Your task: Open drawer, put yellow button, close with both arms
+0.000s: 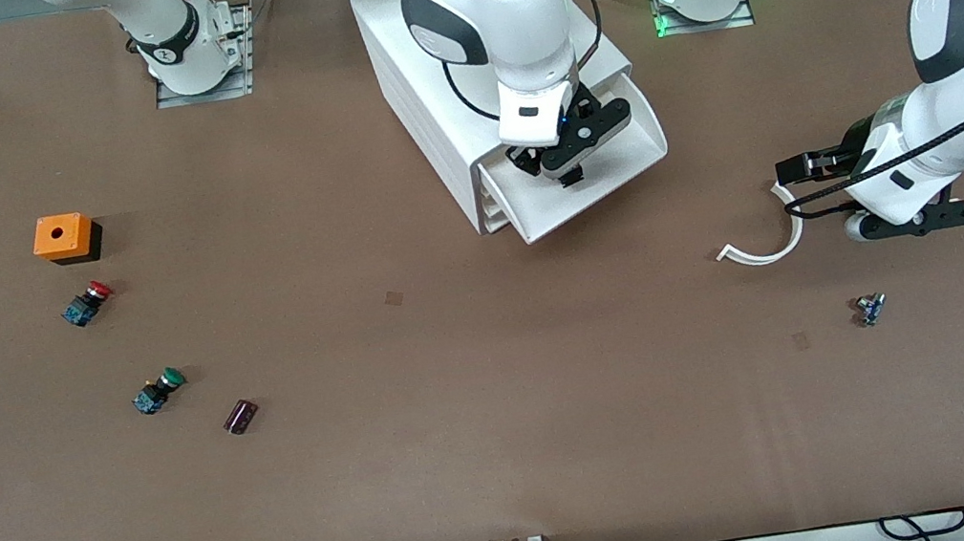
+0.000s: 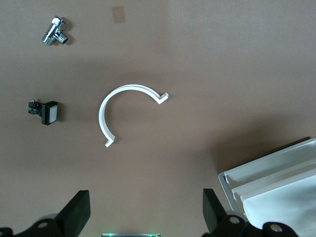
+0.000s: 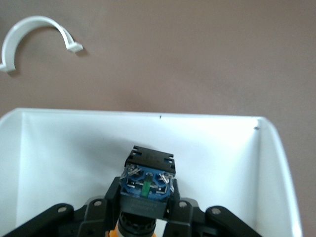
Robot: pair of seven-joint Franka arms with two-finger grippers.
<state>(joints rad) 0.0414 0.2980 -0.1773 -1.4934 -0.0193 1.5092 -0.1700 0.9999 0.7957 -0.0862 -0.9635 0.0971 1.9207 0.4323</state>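
The white cabinet (image 1: 413,78) stands at the back middle with its top drawer (image 1: 638,122) pulled out. My right gripper (image 1: 567,168) hangs over the open drawer, shut on the yellow button (image 3: 146,183). The button's blue and black body shows between the fingers, with a sliver of orange cap beneath, above the drawer's white floor (image 3: 59,163). My left gripper (image 1: 801,179) is open and empty over bare table toward the left arm's end; its own view shows it open (image 2: 145,210) with the cabinet's drawer fronts (image 2: 276,182) at the edge.
A white curved clip (image 1: 769,249) (image 2: 123,111) lies by the left gripper, with a small metal fitting (image 1: 870,309) (image 2: 55,32) and a black switch (image 2: 47,112) near it. Toward the right arm's end lie an orange box (image 1: 63,237), red button (image 1: 87,303), green button (image 1: 159,390) and a dark part (image 1: 241,416).
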